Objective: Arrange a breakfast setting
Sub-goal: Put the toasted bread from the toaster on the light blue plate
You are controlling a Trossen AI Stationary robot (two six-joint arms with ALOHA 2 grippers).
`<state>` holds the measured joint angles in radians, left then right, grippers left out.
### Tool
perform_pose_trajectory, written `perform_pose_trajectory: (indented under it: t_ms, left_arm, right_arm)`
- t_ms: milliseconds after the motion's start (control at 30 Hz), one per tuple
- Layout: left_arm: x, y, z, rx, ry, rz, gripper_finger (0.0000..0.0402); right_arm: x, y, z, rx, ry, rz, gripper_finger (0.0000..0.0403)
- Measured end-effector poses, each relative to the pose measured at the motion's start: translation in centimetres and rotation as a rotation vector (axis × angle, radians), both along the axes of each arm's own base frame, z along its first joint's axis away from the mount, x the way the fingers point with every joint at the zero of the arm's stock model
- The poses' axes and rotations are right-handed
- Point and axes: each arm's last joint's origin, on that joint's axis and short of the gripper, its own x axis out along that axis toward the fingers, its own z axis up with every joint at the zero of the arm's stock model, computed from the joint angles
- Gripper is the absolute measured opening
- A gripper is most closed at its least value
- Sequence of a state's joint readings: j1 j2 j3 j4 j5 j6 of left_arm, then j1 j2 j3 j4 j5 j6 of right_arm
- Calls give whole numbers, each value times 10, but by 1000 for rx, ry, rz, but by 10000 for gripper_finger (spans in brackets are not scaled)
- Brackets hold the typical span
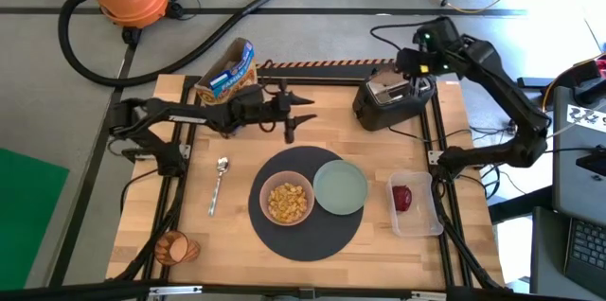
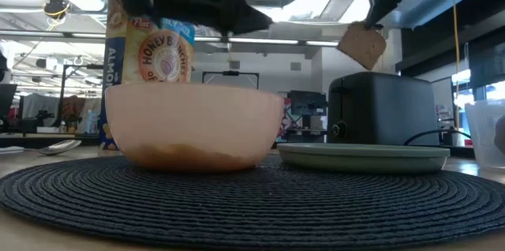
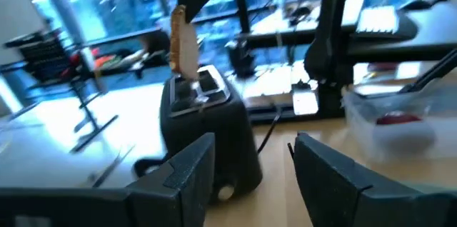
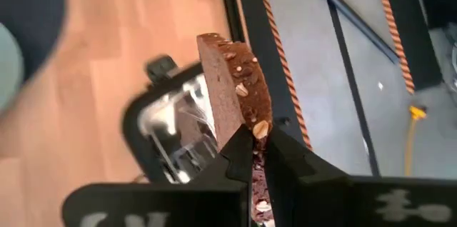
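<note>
Right tool (image 4: 258,157) pinches the seeded toast slice (image 4: 234,88) clear above the black toaster (image 1: 390,102), probably bound for the pale green plate (image 1: 340,188).

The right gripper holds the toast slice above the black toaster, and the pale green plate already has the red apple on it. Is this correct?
Not quite. The pale green plate is bare; the high view shows the red apple in the clear container. The right gripper does hold the toast slice above the black toaster.

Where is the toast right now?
The toast is up in the air, pinched in the right gripper just above the black toaster, at the back right of the table in the high view.
</note>
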<state>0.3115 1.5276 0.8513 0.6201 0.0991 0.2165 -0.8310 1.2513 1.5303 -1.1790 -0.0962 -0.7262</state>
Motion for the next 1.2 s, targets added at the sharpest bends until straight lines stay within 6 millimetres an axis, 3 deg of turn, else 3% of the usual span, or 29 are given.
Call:
perform_pose_trajectory:
  t_ms: [300,533,767,1200]
  left_arm:
    - [54,19,-13,-24,-8,-32,271]
    - [73,21,17,24,-103,-39,322]
    - [81,19,38,29,-95,-81,318]
    - [83,13,38,19,-86,-65,263]
  right_arm:
    - [0,11,6,160,-193,123,17]
    - [18,24,-1,181,-195,225,17]
    - [37,38,3,136,-248,319,17]
    - [50,52,8,106,-294,382,17]
